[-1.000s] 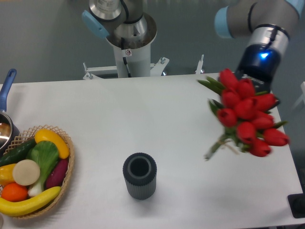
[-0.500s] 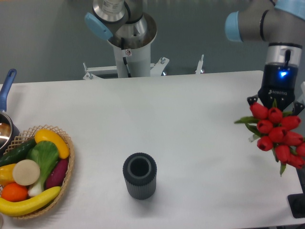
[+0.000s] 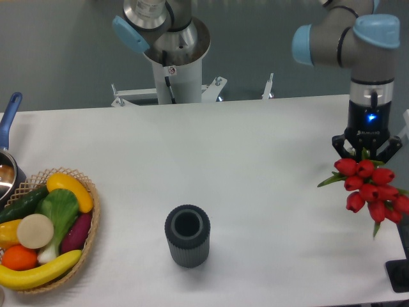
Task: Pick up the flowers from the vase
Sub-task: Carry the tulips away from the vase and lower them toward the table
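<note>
- Compared with half a second ago, the flowers [image 3: 370,190] sit slightly lower and tighter under the arm, and the wrist has turned a little; one second ago the bunch was further left and tilted.
- Flowers: red tulip buds with green leaves, held at the right edge of the worktop [image 3: 255,160], clear of the vase [image 3: 187,235] and well apart from it.
- Claw [image 3: 367,151]: closed around the bunch from above; the dark fingers [image 3: 339,144] flank the topmost buds.
- Vase: dark grey, ribbed, upright, mouth open and vacant, at lower centre of the worktop.
- Wicker basket [image 3: 86,256]: at the left edge, holding toy vegetables [image 3: 45,227] in green, yellow, purple and orange.
- Blue-handled pan [image 3: 7,134]: partly visible at the far left.
- Arm base [image 3: 172,57]: mounted behind the worktop's rear edge.
</note>
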Controlling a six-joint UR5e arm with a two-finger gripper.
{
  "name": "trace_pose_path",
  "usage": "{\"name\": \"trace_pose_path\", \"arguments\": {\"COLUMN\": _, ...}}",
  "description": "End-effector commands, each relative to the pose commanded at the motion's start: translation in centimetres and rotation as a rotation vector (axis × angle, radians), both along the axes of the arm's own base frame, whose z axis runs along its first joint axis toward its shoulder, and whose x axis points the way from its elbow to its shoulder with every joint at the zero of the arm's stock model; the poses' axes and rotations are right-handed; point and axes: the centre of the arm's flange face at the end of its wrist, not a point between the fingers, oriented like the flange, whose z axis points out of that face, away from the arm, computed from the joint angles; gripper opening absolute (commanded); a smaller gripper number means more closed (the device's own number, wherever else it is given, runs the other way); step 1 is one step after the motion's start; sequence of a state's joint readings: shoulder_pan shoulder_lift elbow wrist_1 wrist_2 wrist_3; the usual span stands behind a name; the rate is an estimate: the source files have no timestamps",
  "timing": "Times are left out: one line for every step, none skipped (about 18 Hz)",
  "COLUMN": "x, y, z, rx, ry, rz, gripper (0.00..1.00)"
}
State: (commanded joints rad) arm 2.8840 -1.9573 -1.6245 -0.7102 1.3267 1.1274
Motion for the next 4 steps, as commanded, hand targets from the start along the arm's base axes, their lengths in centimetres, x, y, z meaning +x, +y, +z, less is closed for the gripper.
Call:
{"name": "trace_pose_path", "arguments": {"x": 0.1, "y": 0.4, "z": -0.2, "rx": -0.021, "ry": 0.001, "rz": 0.0, "gripper": 0.0}}
{"name": "trace_pose_path", "arguments": {"x": 0.1, "y": 0.8, "z": -0.4, "rx": -0.043, "ry": -0.002, "rz": -0.002, "gripper": 0.0}}
{"name": "trace_pose_path", "arguments": {"x": 0.1, "y": 1.3, "z": -0.2, "rx": -0.062, "ry": 0.003, "rz": -0.004, "gripper": 0.0}}
{"name": "trace_pose_path", "arguments": {"x": 0.1, "y": 1.7, "z": -0.4, "rx": -0.084, "ry": -0.006, "rz": -0.006, "gripper": 0.0}}
